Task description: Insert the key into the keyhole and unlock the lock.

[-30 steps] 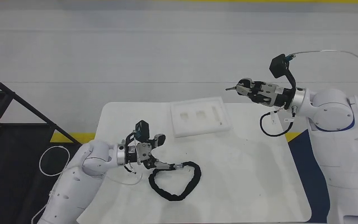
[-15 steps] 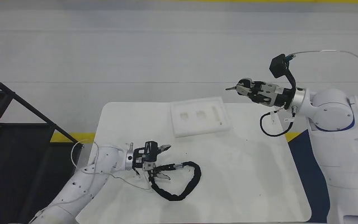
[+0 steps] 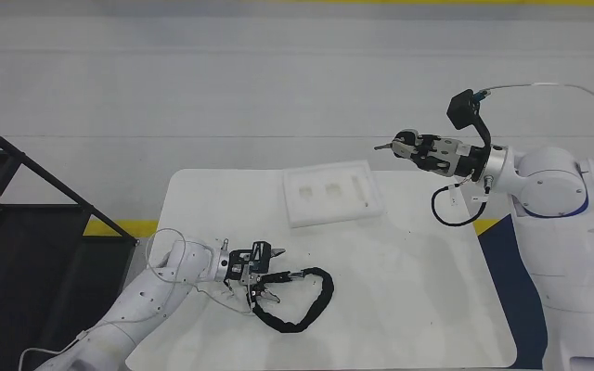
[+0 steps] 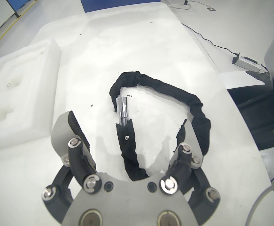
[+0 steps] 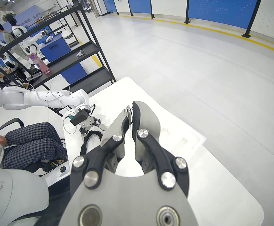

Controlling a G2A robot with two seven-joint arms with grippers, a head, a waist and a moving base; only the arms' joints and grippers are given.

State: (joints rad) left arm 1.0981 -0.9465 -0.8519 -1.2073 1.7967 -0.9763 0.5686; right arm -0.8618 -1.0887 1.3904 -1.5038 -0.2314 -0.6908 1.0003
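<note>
With nothing inserted yet, the right gripper [image 3: 401,145] pinched the key [image 5: 128,108] well apart, while the left gripper [image 4: 127,126] gaped astride the lock [image 4: 121,109].

I work at a white table [image 3: 418,278] with rounded corners. Pale grey floor [image 3: 278,83] surrounds it and carries a yellow line [image 3: 116,226]. A black shelving rack [image 5: 94,42] stands near the table corner on my left. Blue partition panels [image 5: 214,10] on black posts border the far floor.

Left jaws spread low, right jaws pinched aloft
</note>
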